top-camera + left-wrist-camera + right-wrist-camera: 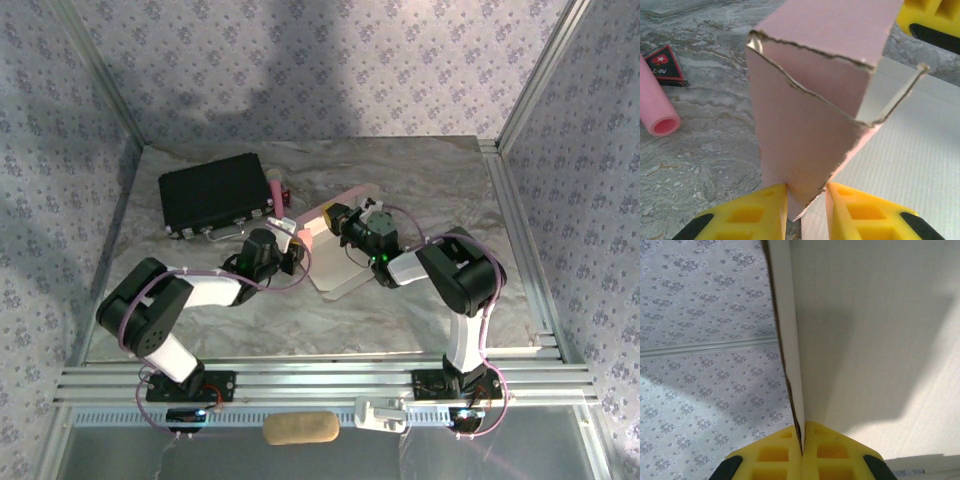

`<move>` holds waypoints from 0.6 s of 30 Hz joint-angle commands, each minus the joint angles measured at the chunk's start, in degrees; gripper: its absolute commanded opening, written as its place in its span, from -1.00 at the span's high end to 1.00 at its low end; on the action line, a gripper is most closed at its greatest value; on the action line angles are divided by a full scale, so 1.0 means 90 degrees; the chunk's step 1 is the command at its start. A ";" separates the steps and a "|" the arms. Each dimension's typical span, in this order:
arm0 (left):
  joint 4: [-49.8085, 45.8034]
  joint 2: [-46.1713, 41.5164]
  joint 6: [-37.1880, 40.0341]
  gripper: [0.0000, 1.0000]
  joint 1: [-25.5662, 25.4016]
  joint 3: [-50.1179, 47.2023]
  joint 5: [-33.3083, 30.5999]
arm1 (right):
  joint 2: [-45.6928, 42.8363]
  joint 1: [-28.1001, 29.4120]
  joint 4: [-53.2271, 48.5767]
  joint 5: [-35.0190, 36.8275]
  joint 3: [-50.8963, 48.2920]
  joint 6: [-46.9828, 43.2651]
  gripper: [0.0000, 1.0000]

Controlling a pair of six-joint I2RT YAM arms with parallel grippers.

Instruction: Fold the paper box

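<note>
The paper box (327, 243) lies partly folded at mid-table, pale pink outside and white inside. In the left wrist view a pink side wall (810, 120) stands upright with a doubled flap, and the white inner panel (910, 165) spreads to the right. My left gripper (806, 207) is part open around the pointed lower corner of that wall, its yellow fingers (760, 212) on either side. From above, the left gripper (291, 252) is at the box's left edge and my right gripper (343, 224) at its far edge. The right gripper (802, 442) pinches a thin white panel edge (790, 340).
A black rectangular case (215, 193) lies at the back left, with a pink tube (657, 107) beside it and a small black triangular piece (662, 62). The table is ringed by patterned walls (320, 60). A beige pad (300, 428) rests on the front rail.
</note>
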 commanded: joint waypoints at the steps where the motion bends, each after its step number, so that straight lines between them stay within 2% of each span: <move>1: 0.0408 0.0125 -0.0129 0.46 -0.0060 0.0213 -0.0391 | 0.0207 0.0111 -0.0015 -0.0015 -0.0143 -0.0020 1.00; 10: 0.0565 0.0253 -0.0236 0.41 -0.0108 0.0318 -0.0684 | 0.0247 0.0157 0.0062 0.0004 -0.0193 0.0023 1.00; 18: 0.0452 0.0386 -0.0505 0.43 -0.0265 0.0539 -0.1223 | 0.0202 0.0184 0.0067 0.0026 -0.0215 0.0064 1.00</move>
